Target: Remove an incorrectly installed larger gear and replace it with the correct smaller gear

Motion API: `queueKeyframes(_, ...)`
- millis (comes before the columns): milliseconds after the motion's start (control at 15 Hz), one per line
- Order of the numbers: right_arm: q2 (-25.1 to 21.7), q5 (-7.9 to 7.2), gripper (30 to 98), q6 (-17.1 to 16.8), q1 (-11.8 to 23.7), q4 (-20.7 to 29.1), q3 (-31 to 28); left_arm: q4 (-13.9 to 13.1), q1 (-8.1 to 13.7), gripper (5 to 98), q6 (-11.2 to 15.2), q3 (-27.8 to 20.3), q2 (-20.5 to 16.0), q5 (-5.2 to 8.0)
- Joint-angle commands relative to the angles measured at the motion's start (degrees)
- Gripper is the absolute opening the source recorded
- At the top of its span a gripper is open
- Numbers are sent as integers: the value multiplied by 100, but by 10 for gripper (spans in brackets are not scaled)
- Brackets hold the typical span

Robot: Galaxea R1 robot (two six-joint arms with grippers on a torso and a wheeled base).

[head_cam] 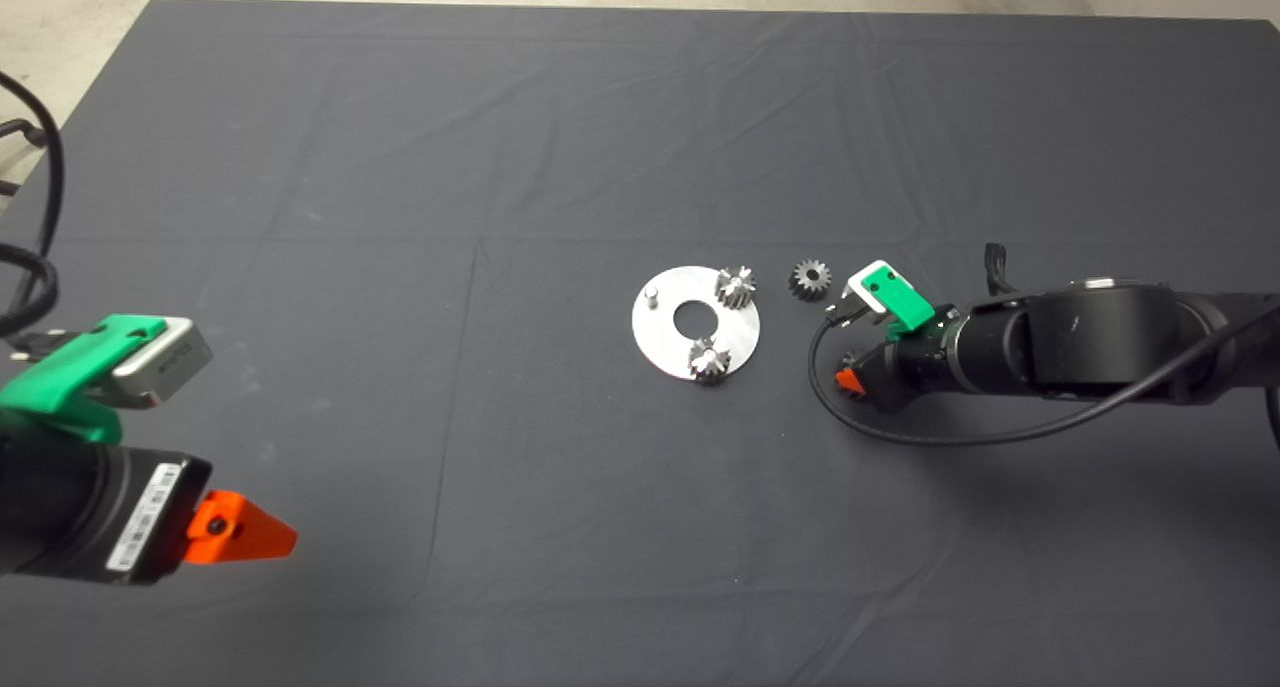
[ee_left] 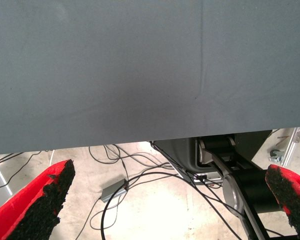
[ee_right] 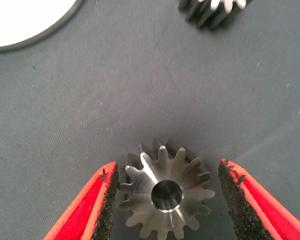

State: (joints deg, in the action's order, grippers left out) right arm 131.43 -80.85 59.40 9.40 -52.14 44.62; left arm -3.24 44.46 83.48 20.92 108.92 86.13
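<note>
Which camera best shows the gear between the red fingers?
The right wrist view: the larger gear lies flat between the right gripper's open fingers, teeth and hole plain. The head view hides it under that gripper; the left wrist view misses it.

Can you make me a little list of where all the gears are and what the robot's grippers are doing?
larger gear: flat on the mat, between the open fingers of the right gripper
smaller gear: on the mat, beside the round plate
star-faced gears: two, on the plate
plate peg: bare
left gripper: open, waiting at lower left
</note>
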Motion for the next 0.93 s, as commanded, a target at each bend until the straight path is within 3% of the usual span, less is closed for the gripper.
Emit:
queueKeyframes(0, -24, -1, 530, 28, 124, -165, -113, -80, 54, 981, -3, -46, 11, 18)
queueKeyframes(200, -112, -1, 582, 49, 193, -165, -201, -80, 54, 981, 1, -46, 2, 18)
queueKeyframes(400, -112, -1, 635, 177, 580, -155, -140, -88, 54, 981, 1, -54, 11, 18)
queueKeyframes(600, 15, 8, 675, 212, 765, -130, 270, -89, 54, 981, 1, -54, 11, 18)
queueKeyframes(867, 238, 73, 720, 545, 783, -112, 737, -89, 54, 981, 10, -54, 20, 18)
